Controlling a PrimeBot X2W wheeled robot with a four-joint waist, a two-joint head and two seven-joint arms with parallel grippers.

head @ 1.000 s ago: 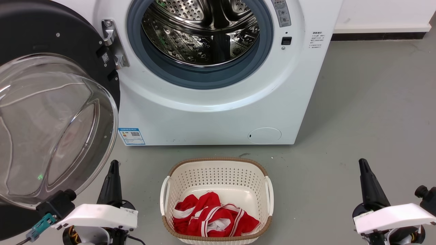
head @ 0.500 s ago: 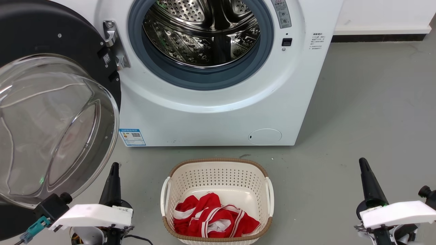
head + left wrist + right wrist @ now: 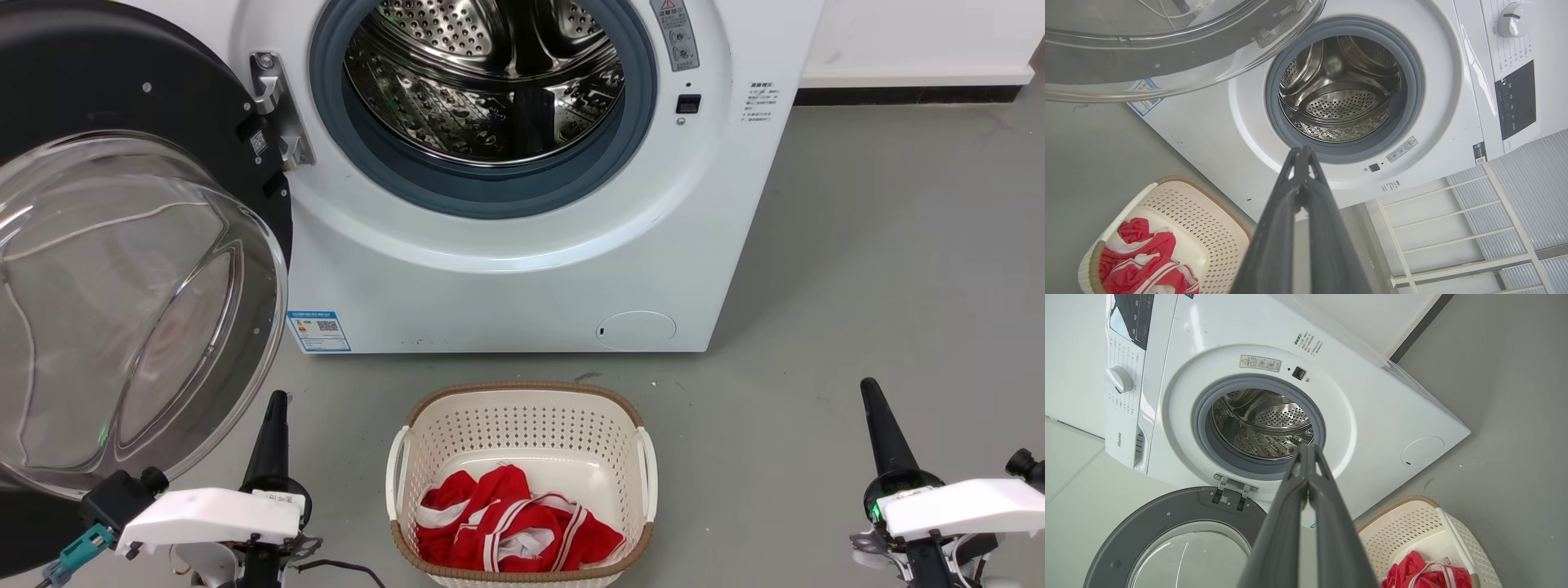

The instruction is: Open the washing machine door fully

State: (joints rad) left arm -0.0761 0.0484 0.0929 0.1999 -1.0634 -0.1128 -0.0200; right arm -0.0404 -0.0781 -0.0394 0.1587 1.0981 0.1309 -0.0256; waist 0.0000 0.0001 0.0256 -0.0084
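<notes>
Standing on grey floor, the washing machine faces the left gripper and right gripper, both closed, empty.

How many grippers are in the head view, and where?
2. The left gripper is at lower left, beside the open washing machine door, fingers together. The right gripper is at lower right over the grey floor, fingers together too.

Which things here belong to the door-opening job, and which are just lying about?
Job:
- large round glass washing machine door with glossy black ring, swung wide open
- big white front-loading washing machine

Lying about:
- cream perforated plastic laundry basket
- red-and-white cloth bundled inside it
</notes>
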